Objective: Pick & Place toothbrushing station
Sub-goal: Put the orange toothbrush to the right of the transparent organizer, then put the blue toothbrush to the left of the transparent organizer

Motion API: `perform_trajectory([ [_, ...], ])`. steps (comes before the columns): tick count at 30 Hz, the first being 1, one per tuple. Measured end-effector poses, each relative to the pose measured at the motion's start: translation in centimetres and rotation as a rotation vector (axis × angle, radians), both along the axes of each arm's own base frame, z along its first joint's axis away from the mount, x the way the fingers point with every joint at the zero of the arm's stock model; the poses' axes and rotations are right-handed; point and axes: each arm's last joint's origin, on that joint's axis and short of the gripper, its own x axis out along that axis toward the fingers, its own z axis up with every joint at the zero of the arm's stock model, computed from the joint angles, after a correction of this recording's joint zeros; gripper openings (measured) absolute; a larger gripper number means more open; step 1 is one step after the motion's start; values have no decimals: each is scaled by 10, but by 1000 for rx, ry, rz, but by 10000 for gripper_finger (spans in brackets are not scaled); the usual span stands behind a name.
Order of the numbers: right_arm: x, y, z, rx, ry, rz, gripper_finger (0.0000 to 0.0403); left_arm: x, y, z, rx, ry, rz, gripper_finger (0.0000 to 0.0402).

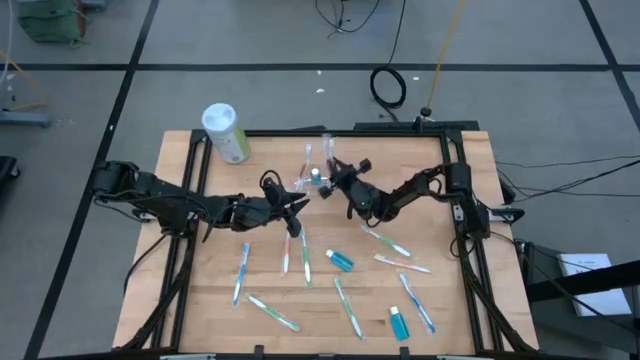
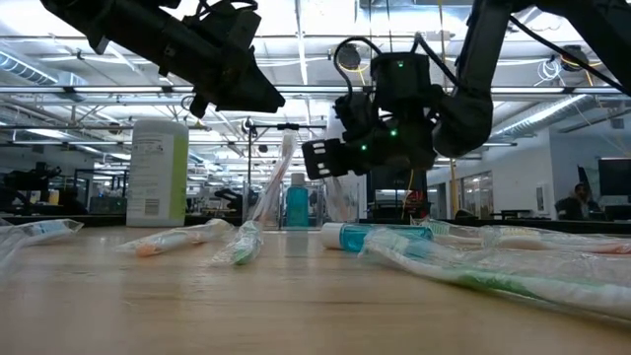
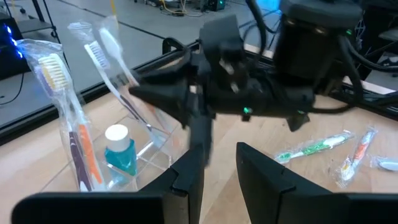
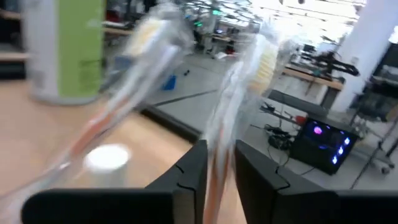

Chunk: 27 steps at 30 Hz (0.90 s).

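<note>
The clear holder (image 1: 312, 183) stands on the wood at mid-table and also shows in the left wrist view (image 3: 152, 152). In it stand a small blue bottle (image 3: 120, 152) and wrapped toothbrushes (image 3: 65, 118), bristles up. My right gripper (image 1: 335, 180) is at the holder's right side, shut on a wrapped toothbrush (image 4: 249, 93). My left gripper (image 1: 297, 205) hovers just near and left of the holder, open and empty (image 3: 217, 171). The pale-green cylinder (image 1: 226, 132) stands at the far left. My right gripper pinches the wrapped toothbrush's handle (image 4: 219, 155) between its two fingers, coming from the table's right side. The toothbrush stands nearly upright with its bristle head (image 4: 267, 59) up. Its lower end is hidden by the fingers, so whether it rests in the holder I cannot tell.
Several wrapped toothbrushes (image 1: 285, 250) lie scattered on the near half of the table, with two small blue bottles (image 1: 340, 260) (image 1: 398, 322) among them. Black frame rails (image 1: 195, 170) run along the table's left and right sides.
</note>
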Motion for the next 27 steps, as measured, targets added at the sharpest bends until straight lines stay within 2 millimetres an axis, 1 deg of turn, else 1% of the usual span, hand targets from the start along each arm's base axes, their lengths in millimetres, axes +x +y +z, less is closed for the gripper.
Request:
perform_trajectory([
  [3,1,9,-2,0,26,20,88,0,0,0,0,0,0,97],
  [7,0,20,-2,-14,48,-61,114,0,0,0,-15,-7,5,97],
  [9,0,26,-4,-34,101,-82,128,0,0,0,-26,-13,8,97],
  [11,0,33,-3,-47,130,-81,141,0,-1,0,-33,-15,1,97],
  [15,1,53,-2,-48,132,-32,162,0,-5,-1,-50,-5,-54,97],
  [17,1,62,2,-52,133,-6,169,0,-8,-2,-70,6,-89,97],
  [19,0,71,11,-51,125,23,173,-1,-12,-4,-85,21,-122,97],
  [23,-8,89,25,-51,213,105,172,-2,-18,-5,-94,40,-188,97],
  [27,-23,105,37,58,219,215,170,-3,-22,-6,-119,39,-189,97],
])
